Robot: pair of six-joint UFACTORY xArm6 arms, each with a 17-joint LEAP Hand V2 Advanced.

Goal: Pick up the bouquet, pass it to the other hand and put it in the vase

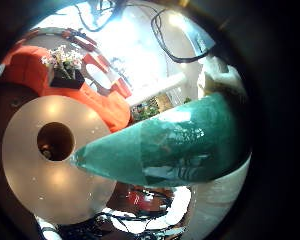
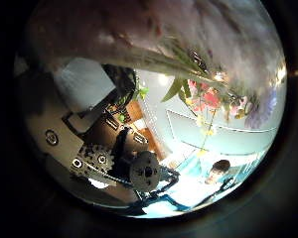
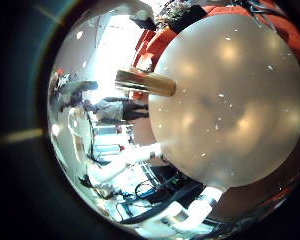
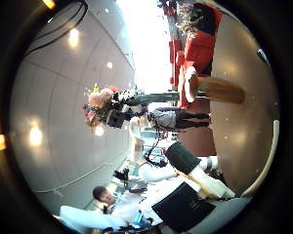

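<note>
Left little finger side palm view:
- Bouquet wrap: the green paper cone of the bouquet (image 1: 170, 150) fills much of the view, so it is close against the left hand's palm.
- Counter: a round, pale counter (image 1: 40, 185) lies below the cone.
- Vase: a dark round opening (image 1: 55, 140) sits near the counter's middle, which I read as the mouth of the brown cylindrical vase seen from above. The cone's narrow tip points toward it but is not in it.
- Background: a red sofa (image 1: 35, 68) stands beyond the counter.

Left thumb side palm view:
- Flowers: pink and red blooms with green stems (image 2: 204, 99) spread close to the palm.

Right little finger side palm view:
- Counter and vase: the counter (image 3: 235, 110) looms large. The vase (image 3: 145, 82) stands on it, upright relative to the surface.

Right thumb side palm view:
- Left hand (image 4: 125, 115): it is held up in the air with its fingers clamped on the bouquet. The blooms (image 4: 98, 99) are at the far end, and the wrapped end is turned toward the vase (image 4: 220, 90).
- Bouquet position: it is held near the vase, apart from it, and not yet inside.
- Right hand: only black and white body parts (image 4: 190, 185) show. I cannot tell how its fingers stand.
</note>
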